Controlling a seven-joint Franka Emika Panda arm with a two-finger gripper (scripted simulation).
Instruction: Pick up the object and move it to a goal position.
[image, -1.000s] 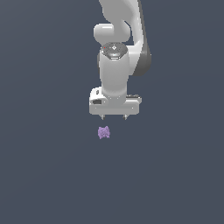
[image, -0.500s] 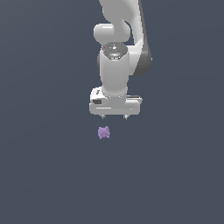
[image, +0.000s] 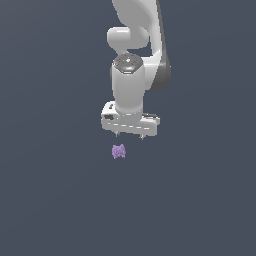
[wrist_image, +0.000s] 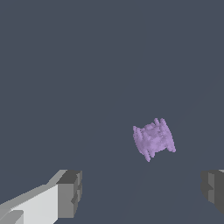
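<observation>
**Camera setup**

Exterior view is looking from farther back and above at the arm (image: 135, 75). Wrist view is looking down close past the jaws. Both are sharing the purple object (image: 118, 151) (wrist_image: 153, 139) and surrounding dark surface.

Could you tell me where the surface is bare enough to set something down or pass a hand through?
Nearly everywhere: the flat grey surface is bare on all sides of the purple blob. The only crowded spot is directly around that blob, where the open gripper hangs close above, its fingers spread wide.
</observation>
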